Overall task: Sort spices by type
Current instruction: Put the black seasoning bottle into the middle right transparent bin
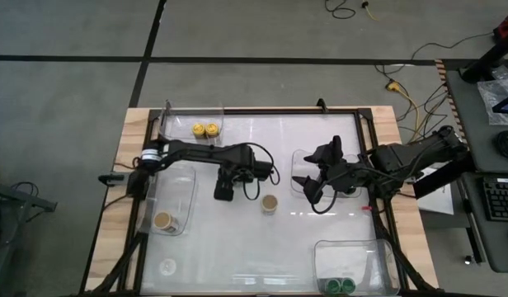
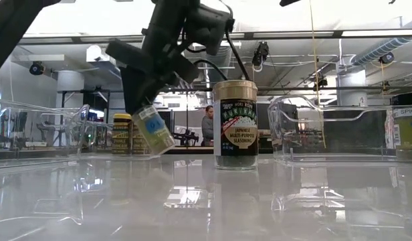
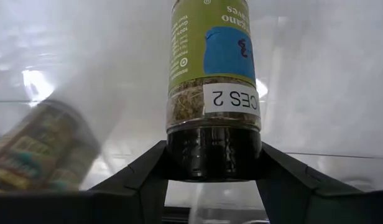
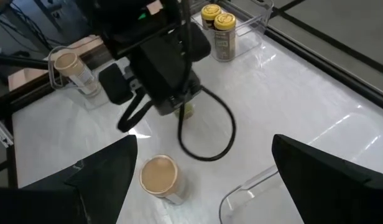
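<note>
Mid-frame, the left gripper (image 1: pixel 224 191) pinches a tilted green-labelled black-lidded spice jar (image 2: pixel 153 129) above bare tabletop, beside the upright tan-lidded jar (image 1: pixel 270 204); the right gripper (image 1: pixel 312 194) stands spread.

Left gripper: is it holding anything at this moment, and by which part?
Yes. The left gripper holds a green-labelled spice jar by its black lid end, lifted and tilted above the table. The right gripper is open and empty.

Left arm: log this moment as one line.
left gripper | shut on black-lidded jar, lifted, tilted | right gripper | open, waiting | tan-lidded jar | standing
</note>
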Robot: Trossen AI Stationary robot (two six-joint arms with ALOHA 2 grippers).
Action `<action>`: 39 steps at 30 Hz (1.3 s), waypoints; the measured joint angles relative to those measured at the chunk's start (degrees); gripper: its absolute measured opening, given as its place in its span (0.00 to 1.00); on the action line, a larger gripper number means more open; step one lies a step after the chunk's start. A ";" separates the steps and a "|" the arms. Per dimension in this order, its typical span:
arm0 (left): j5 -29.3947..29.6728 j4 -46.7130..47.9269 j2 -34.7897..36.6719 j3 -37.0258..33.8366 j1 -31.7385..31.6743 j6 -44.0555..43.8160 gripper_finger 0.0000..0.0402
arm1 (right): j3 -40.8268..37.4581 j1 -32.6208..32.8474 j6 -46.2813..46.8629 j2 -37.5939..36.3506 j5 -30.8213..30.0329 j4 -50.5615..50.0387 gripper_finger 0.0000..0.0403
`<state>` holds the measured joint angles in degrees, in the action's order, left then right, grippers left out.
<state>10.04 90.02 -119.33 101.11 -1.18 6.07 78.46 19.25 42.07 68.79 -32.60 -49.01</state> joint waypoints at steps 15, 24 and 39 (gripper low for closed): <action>-0.50 0.03 9.00 -3.05 -6.58 2.39 0.47 | -0.02 0.00 3.92 0.01 -0.47 -0.04 0.90; -2.73 -0.01 9.56 -9.95 -1.93 1.26 0.47 | -0.09 -0.02 4.60 0.81 -1.18 0.04 0.90; -3.29 0.00 9.20 -14.43 -0.36 -5.34 0.47 | -0.09 -0.04 4.87 0.81 -2.12 0.49 0.90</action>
<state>6.75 90.02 -110.12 86.67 -1.54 0.73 78.37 19.20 46.94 69.60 -34.72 -48.53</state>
